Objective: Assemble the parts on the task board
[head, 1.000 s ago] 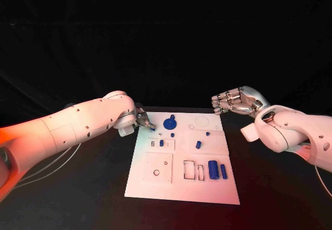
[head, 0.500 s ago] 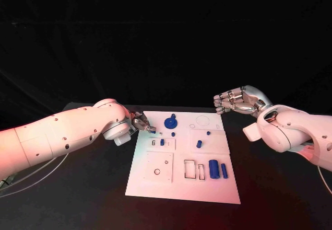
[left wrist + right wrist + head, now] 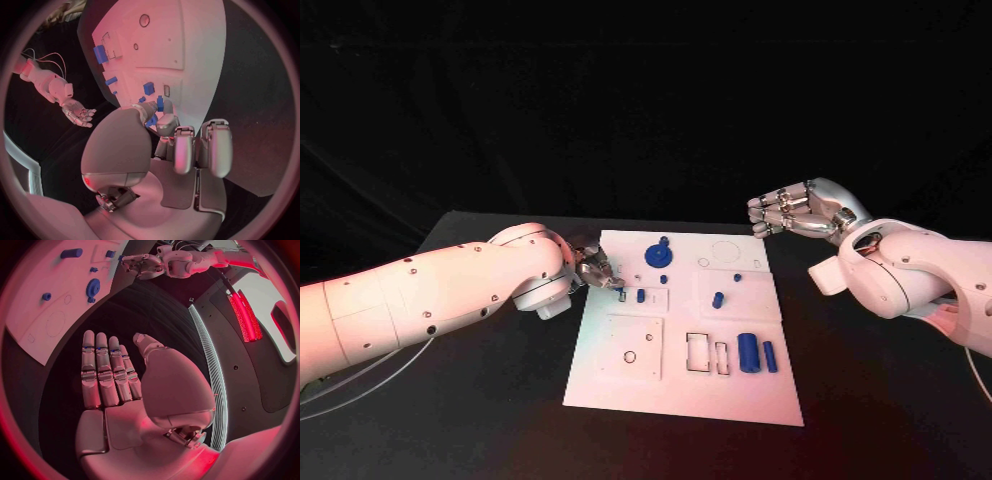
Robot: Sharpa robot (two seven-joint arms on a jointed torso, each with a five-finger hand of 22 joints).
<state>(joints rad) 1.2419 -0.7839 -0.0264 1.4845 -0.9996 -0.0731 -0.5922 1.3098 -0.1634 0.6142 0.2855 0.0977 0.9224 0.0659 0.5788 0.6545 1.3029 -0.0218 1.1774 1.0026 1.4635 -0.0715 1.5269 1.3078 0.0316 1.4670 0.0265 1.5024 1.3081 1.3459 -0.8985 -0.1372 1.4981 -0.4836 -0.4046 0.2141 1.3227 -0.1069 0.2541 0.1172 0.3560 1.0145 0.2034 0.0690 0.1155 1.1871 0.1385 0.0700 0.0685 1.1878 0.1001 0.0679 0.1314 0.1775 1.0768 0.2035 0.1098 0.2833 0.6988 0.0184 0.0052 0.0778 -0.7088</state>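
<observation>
The white task board [image 3: 678,385] lies mid-table. On it are a blue gear [image 3: 656,257], several small blue parts such as one [image 3: 717,298] near the middle, and two blue cylinders [image 3: 749,352] at its right side. My left hand [image 3: 596,268] is at the board's left edge and pinches a small blue part [image 3: 152,120] between thumb and a finger, just over the board beside another small part [image 3: 160,103]. My right hand [image 3: 790,210] hovers beyond the board's far right corner and holds nothing; its fingers [image 3: 106,372] are stretched out side by side.
The board [image 3: 37,325] has outlined slots and round holes, among them a rectangle [image 3: 697,351] and a small circle [image 3: 630,356]. Black table [image 3: 473,400] surrounds the board on all sides. The left hand [image 3: 142,265] also appears far off in the right wrist view.
My left hand has slid along the board's left edge toward the near side, still pinching the small blue part, and has risen a little. The right hand has barely moved.
</observation>
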